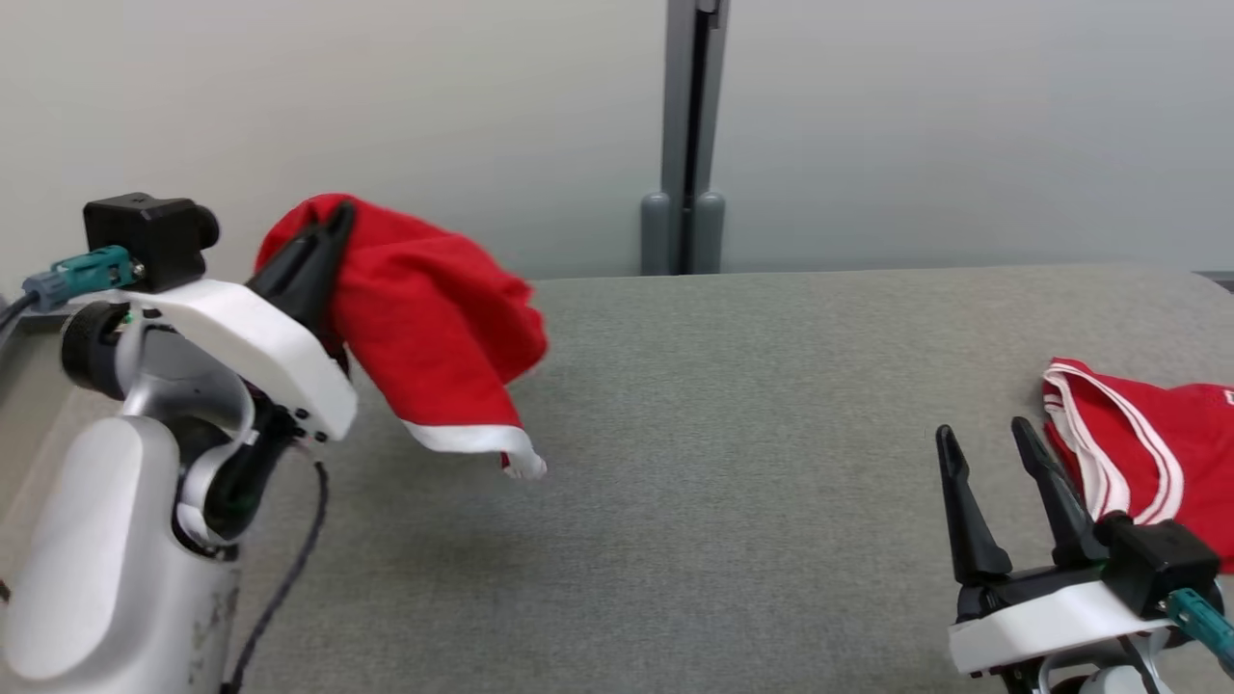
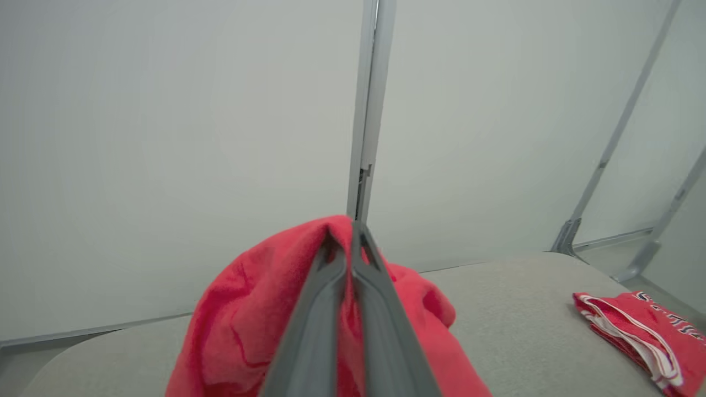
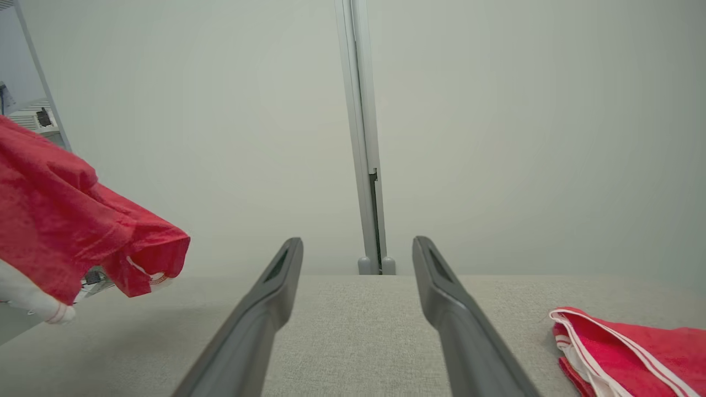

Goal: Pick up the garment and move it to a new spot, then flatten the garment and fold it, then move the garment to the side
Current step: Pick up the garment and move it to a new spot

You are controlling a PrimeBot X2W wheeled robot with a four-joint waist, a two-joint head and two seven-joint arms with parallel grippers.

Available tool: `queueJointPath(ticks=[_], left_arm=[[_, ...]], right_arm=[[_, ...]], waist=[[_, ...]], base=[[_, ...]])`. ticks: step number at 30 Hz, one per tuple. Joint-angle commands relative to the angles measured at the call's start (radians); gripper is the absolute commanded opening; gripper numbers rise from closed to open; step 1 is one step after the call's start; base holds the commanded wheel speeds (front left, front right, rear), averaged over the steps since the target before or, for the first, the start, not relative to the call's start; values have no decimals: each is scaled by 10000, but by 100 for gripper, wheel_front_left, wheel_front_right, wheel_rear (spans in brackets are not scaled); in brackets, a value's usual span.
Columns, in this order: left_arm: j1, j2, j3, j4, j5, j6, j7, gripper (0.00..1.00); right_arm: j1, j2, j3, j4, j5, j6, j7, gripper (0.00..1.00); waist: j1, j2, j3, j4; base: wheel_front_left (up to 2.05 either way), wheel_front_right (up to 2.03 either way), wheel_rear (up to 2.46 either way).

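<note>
Two red white-trimmed garments: left gripper clenches the hanging garment; right gripper gapes empty beside the folded garment.

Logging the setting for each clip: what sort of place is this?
Likely a lab test cell, not a home: a grey fabric-covered table, bare pale partition panels joined by a metal post.

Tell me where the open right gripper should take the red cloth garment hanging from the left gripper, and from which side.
Take the red cloth garment by its white-trimmed hem corner. That corner hangs lowest, on the side away from the left gripper, which is shut on the upper bunch. Bring the right gripper in from the robot's right, over the grey padded table.
</note>
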Motion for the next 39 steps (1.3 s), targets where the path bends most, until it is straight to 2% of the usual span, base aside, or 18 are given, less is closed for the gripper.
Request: queueJointPath(ticks=[1, 5, 10, 15, 19, 24, 25, 26, 27, 28, 33, 39], left_arm=[[272, -92, -42, -529, -131, 89, 138, 0], [967, -504, -229, -2080, -216, 518, 301, 0], [2038, -1261, -561, -2398, -175, 919, -405, 0], [2937, -1665, -1318, -1343, 159, 806, -1523, 0], [3196, -1812, -2009, 81, 515, 514, -2487, 0], [2984, -1876, -3110, 2024, 941, 120, -2870, 2], [2863, -1890, -3233, 2279, 963, 98, -2991, 41], [2863, -1890, -3233, 2279, 963, 98, -2991, 41], [2765, -1895, -3363, 2526, 1018, 56, -3046, 94], [2724, -1914, -3472, 2740, 1028, 39, -3122, 100], [2334, -1962, -3632, 3182, 848, -47, -3544, 100], [2317, -1468, -3332, 2224, 933, 137, -3892, 100]], right_arm=[[109, -102, -93, -58, -53, 3, -45, 100], [191, -193, -322, -137, -87, 3, -45, 100], [118, -260, -318, -218, -88, 4, -45, 100], [37, -327, -282, -205, -60, 4, -45, 100], [-16, -385, -190, -166, -64, 4, -46, 100], [-33, -425, -133, -87, -43, 4, -46, 100], [-27, -420, -119, -60, -61, 4, -45, 100], [-27, -420, -119, -60, -61, 4, -45, 100], [-29, -417, -109, -28, -66, 4, -46, 100], [-28, -417, -87, 17, -60, 4, -46, 100], [28, -415, -124, 120, -88, 4, -45, 100], [55, -504, -302, -40, -160, 4, -45, 100]], waist=[[0, -1, -17, -289], [0, -1, 50, -703], [0, -1, 214, -1314], [0, -1, 432, -1814], [0, -1, 566, -2067], [0, -1, 629, -2162], [0, -1, 633, -2155], [0, -1, 633, -2155], [0, -1, 628, -2139], [0, -1, 616, -2113], [0, -1, 494, -1828], [0, -1, 320, -1369]], base=[[0, 0, 0], [0, 0, 0], [0, 0, 0], [0, 0, 0], [0, 0, 0], [0, 0, 0], [0, 0, 0], [0, 0, 0], [0, 0, 0], [0, 0, 0], [0, 0, 0], [0, 0, 0]])
